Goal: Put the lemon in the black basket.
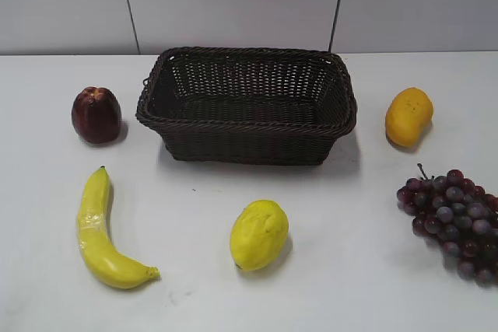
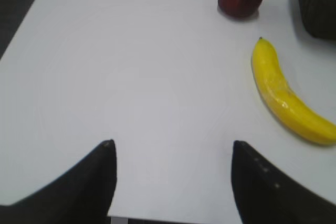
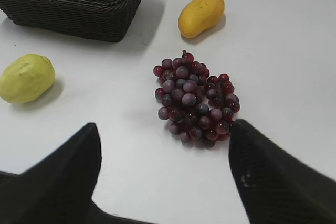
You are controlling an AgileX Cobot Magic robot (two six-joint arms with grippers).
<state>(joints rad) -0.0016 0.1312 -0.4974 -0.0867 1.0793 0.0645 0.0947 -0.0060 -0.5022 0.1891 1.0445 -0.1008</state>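
Note:
The lemon (image 1: 259,234) is bright yellow and lies on the white table in front of the black basket (image 1: 247,124). It also shows at the left of the right wrist view (image 3: 26,78), with the basket (image 3: 73,9) at that view's top left. The basket is empty. My left gripper (image 2: 171,145) is open and empty over bare table, far left of the lemon. My right gripper (image 3: 164,127) is open and empty, just short of the grapes. Neither gripper shows in the exterior view.
A banana (image 1: 101,231) lies at the front left, also in the left wrist view (image 2: 286,97). A dark red fruit (image 1: 96,115) sits left of the basket. An orange-yellow mango (image 1: 408,117) lies right of it. Purple grapes (image 1: 455,219) lie at the right, also in the right wrist view (image 3: 194,98).

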